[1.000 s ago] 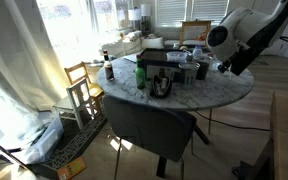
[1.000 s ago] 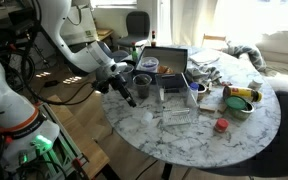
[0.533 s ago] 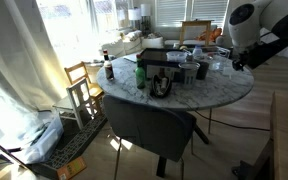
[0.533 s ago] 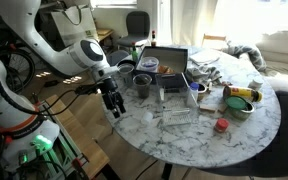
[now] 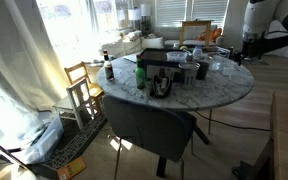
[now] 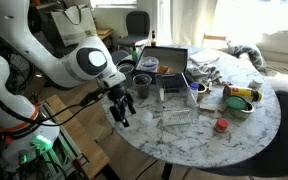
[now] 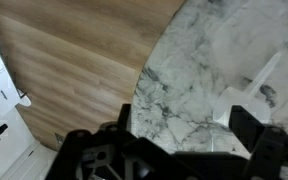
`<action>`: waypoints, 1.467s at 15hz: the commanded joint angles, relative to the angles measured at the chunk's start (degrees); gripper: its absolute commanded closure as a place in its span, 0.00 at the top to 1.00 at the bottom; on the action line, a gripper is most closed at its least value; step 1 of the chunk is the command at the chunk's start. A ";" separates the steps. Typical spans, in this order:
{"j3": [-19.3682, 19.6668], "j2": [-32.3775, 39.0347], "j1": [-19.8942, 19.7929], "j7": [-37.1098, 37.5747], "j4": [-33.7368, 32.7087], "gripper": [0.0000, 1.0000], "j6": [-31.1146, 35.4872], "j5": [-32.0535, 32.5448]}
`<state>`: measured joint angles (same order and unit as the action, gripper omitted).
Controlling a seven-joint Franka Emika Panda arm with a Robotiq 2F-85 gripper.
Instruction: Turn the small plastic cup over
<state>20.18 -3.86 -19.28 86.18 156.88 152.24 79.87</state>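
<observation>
Nothing sat in the spread, empty claw [image 6: 123,117] over the table's [image 6: 184,142] rim; reaching ahead carelessly could topple crowded containers [image 6: 142,80] beyond.

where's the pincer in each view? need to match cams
Exterior view: pincer centre-left, at the marble table rim.
Exterior view: top right; only the arm is clear.
Wrist view: pincer along the bottom edge, open.
Shared landmark: marble table rim.

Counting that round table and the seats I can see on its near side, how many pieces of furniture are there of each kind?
Round marble table: 1
Wooden chair: 1
Dark padded chair: 1
Total: 3
</observation>
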 commanded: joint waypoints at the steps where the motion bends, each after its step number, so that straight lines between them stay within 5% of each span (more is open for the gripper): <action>1: -0.03 -0.19 -0.31 -0.26 0.03 1.00 0.30 -0.08; 16: -3.25 15.61 0.61 -1.77 -7.81 1.00 12.98 -20.72; 22: -3.50 21.52 0.29 -0.89 -12.56 0.55 15.06 -20.58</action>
<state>17.06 13.36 -18.40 85.10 147.10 164.52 60.36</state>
